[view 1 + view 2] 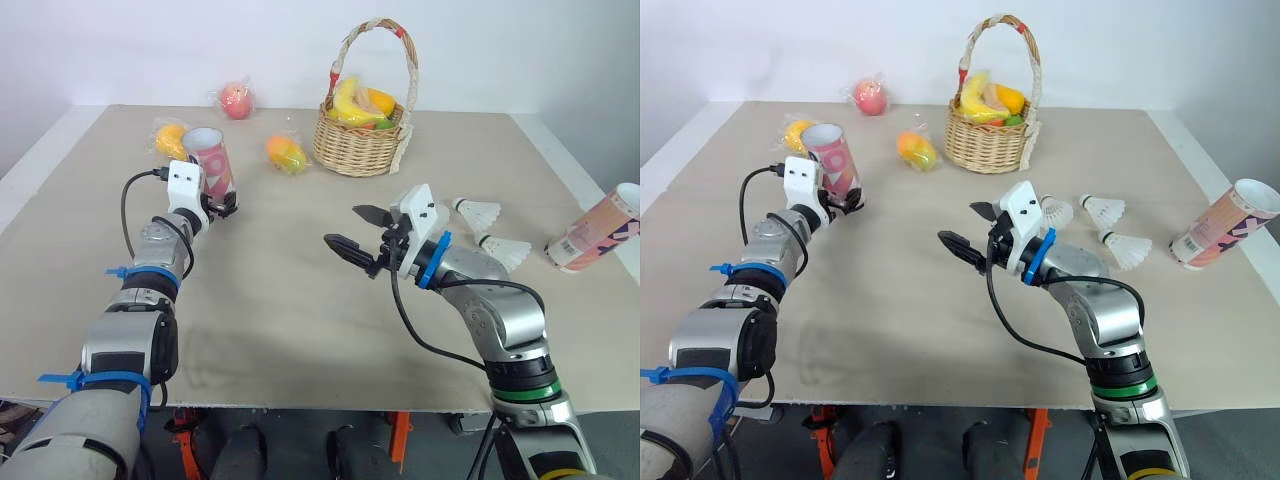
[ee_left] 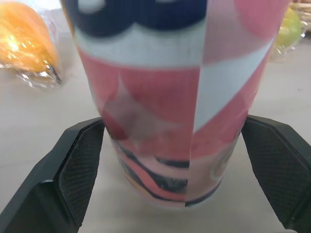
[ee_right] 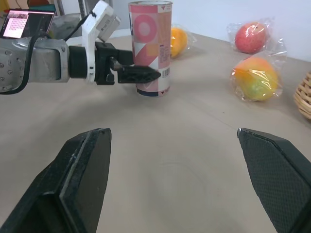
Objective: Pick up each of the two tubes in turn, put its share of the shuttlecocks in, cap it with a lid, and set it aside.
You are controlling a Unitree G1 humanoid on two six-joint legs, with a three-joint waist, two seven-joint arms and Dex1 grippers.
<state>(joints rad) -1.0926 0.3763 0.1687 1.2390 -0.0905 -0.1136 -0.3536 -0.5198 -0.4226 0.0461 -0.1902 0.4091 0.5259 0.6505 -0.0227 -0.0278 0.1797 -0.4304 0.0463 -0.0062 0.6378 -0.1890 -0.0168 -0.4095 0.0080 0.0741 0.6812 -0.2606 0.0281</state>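
Right fingers (image 3: pixel 87 170): spread wide with nothing between them. The right gripper (image 1: pixel 342 226) hovers over mid-table, probably kept free for the loading work.
Shuttlecocks (image 1: pixel 1110 211): white, lying loose at 3 o'clock from that gripper and near it, so they fall to the right arm's reach.
Right tube (image 1: pixel 600 230): upright at the table's 3 o'clock edge, uncapped; I judge it second in turn.
Left fingers (image 2: pixel 80 165): parted, one on each side of the left tube (image 1: pixel 210 160), pads just beside its wall low down. The left gripper (image 1: pixel 222 205) shows no squeeze yet.
Left tube: at the table's 10 o'clock, mouth up and uncapped, with a pink, white and dark blue print. The low hold likely keeps the mouth clear for filling.
Beyond: basket (image 1: pixel 360 150) of fruit at 12 o'clock, wrapped fruit (image 1: pixel 287 153) at 11.
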